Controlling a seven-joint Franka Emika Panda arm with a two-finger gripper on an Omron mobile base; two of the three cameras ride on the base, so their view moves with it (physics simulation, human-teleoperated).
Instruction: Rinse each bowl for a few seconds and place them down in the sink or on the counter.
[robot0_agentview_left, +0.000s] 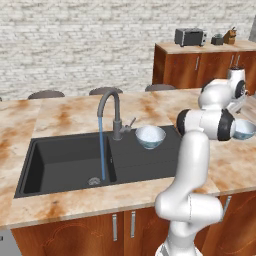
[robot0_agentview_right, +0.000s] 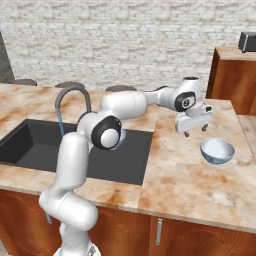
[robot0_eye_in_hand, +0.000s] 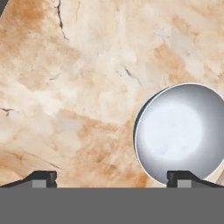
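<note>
Claw (robot0_agentview_right: 195, 128) wide open and empty above the surface (robot0_agentview_right: 185, 175), right-hand bowl (robot0_agentview_right: 217, 151) just right of and nearer than it, second bowl (robot0_agentview_left: 150, 136) on the sink (robot0_agentview_left: 60, 165) drainboard by the running faucet (robot0_agentview_left: 110, 110); off-centre descent could clip the rim and tip it.

The white arm rises from its base, bends at a dark elbow joint and stretches out to the right. Its gripper (robot0_agentview_right: 195, 131) hangs with fingertips pointing down, jaws spread wide apart and holding nothing.
</note>
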